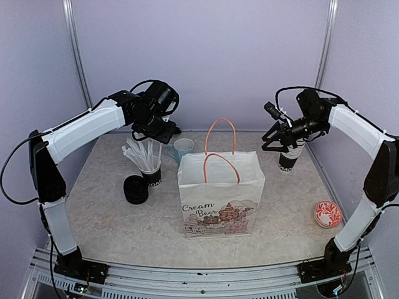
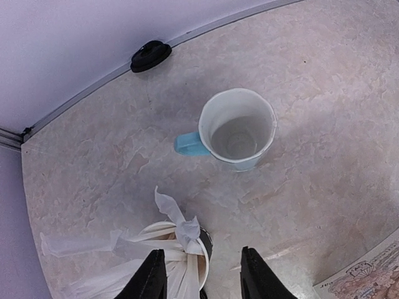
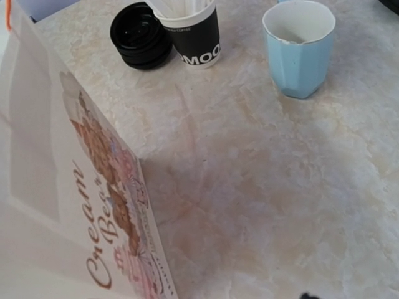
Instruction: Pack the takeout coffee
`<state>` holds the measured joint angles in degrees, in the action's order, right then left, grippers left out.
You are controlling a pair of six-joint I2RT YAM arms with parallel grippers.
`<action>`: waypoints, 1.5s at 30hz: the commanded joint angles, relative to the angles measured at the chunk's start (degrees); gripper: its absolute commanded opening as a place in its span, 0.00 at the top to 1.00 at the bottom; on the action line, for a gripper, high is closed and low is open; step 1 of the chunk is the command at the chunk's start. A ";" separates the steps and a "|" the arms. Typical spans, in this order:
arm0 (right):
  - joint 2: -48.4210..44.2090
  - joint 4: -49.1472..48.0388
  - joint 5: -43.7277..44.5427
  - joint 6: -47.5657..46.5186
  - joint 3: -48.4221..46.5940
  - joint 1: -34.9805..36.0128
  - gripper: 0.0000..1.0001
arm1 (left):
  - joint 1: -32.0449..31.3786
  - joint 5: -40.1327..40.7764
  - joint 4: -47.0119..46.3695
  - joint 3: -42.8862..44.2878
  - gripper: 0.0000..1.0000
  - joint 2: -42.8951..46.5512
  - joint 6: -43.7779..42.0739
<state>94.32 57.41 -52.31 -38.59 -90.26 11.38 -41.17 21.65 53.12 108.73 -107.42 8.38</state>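
From above, we see a stack of black paper cups (image 1: pixel 288 162) upright at the far right of the desk (image 1: pixel 112 218), right under the right hand (image 1: pixel 274 142). That hand is open, not clamped on the cups. The paper bag (image 1: pixel 221 199) stands mid-desk, well apart from the cups. The left hand (image 1: pixel 161 129) hangs above the cup of white sticks (image 1: pixel 149 169). A stack of black lids (image 1: pixel 136 189) sits just beside that cup, and the light blue mug (image 1: pixel 182 148) is behind the bag.

In the left wrist view, the fingers (image 2: pixel 153 277) stand apart, gripping nothing. The mug is upright beyond them. A single black lid (image 2: pixel 150 55) lies against the back wall.

The right wrist view shows no fingers. We see only the bag's printed side, the lid stack, the stick cup and the mug.
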 commanded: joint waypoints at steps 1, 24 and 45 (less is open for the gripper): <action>-0.46 0.69 -1.11 -0.52 -0.36 -0.65 0.32 | 0.65 -0.66 1.07 1.90 0.62 -0.55 0.84; -1.43 -0.19 -1.04 -0.44 1.27 -0.65 0.32 | 0.92 3.93 -1.88 1.11 0.99 -3.63 0.81; -0.39 0.72 -0.90 -0.18 -0.67 -0.65 0.32 | -5.98 3.92 8.89 12.38 1.00 11.41 2.43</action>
<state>94.28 57.30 -52.31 -38.72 -89.52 11.40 -44.34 25.52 59.53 117.38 -102.28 9.67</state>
